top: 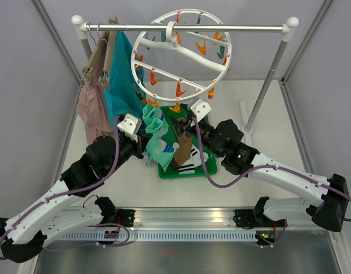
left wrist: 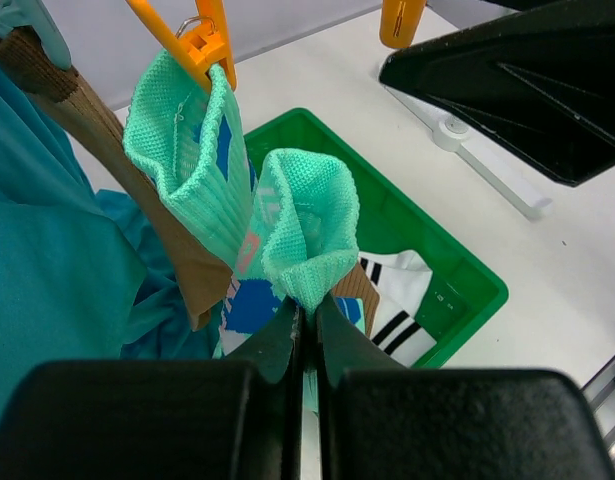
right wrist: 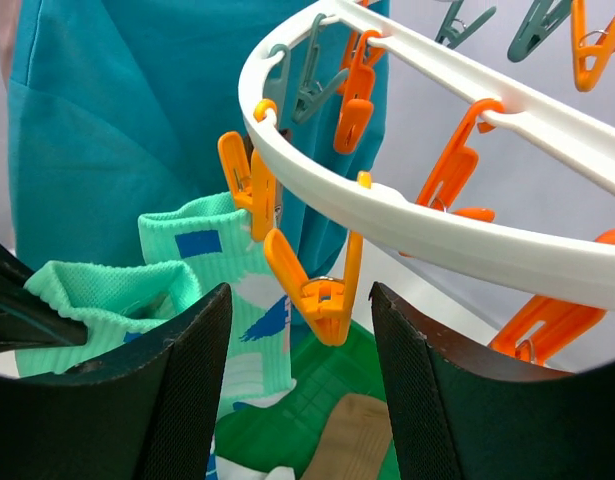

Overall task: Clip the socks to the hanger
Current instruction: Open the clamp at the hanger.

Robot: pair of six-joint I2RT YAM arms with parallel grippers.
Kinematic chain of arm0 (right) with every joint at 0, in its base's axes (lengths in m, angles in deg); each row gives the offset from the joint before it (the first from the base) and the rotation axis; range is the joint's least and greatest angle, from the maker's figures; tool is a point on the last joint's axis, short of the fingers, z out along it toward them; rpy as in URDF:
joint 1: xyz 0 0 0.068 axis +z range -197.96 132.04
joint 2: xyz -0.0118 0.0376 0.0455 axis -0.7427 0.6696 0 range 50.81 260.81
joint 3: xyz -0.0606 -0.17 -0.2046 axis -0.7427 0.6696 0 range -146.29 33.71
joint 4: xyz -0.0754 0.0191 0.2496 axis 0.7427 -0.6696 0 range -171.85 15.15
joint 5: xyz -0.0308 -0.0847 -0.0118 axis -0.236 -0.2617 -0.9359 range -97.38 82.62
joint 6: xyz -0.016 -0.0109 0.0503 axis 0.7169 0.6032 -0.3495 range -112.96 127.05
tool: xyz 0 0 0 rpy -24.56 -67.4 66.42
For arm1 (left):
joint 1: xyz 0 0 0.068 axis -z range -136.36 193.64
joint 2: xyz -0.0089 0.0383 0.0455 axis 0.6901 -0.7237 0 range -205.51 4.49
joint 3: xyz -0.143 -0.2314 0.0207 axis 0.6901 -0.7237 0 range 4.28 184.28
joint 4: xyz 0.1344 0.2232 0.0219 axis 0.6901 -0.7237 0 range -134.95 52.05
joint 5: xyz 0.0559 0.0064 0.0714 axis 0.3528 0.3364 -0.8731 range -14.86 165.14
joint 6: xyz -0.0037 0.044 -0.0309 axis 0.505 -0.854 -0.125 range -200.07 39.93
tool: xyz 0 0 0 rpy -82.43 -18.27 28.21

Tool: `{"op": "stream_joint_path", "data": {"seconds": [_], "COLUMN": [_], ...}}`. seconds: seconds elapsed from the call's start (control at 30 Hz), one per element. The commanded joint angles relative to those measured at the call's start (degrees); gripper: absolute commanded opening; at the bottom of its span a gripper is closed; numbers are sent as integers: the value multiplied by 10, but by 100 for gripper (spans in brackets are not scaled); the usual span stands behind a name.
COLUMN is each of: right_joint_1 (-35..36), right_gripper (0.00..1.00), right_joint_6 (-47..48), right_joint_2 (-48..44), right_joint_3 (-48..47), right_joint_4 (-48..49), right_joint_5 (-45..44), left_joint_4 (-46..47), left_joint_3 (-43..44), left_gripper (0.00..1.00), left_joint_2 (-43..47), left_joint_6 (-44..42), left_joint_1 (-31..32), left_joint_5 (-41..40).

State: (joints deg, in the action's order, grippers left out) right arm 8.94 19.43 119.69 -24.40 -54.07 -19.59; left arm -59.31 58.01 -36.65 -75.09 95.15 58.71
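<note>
Left hand clamped on mint sock; right hand agape, straddling orange peg.

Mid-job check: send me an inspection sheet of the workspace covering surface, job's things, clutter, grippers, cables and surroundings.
Surface: white table carrying a green tray.
Job's things: round white hanger hangs on the rail. One mint sock is clipped by an orange peg. The second mint sock is unclipped. A brown sock and a striped white sock lie in the tray.
Clutter: teal garment and pink-beige garment on tan hangers beside the ring.
Grippers: left gripper jaws shut on the second mint sock's cuff. Right gripper jaws open either side of a free orange peg.
Cables: purple cables loop off both arms; the right one trails over the tray.
Surroundings: grey walls.
</note>
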Motion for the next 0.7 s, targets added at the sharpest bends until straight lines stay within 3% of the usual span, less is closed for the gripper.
{"op": "stream_joint_path", "data": {"seconds": [0.0,0.67], "right_joint_1": [1,2], "right_gripper": [64,60], "right_joint_6": [12,15], "right_joint_2": [3,27], "right_joint_3": [-26,-30], "right_joint_4": [45,95], "right_joint_5": [-14,-27], "left_joint_4": [0,6], "left_joint_3": [22,16], "left_gripper": [2,2], "left_joint_2": [1,-5], "left_joint_6": [-10,-15], "left_joint_1": [3,2], "left_joint_5": [4,17]}}
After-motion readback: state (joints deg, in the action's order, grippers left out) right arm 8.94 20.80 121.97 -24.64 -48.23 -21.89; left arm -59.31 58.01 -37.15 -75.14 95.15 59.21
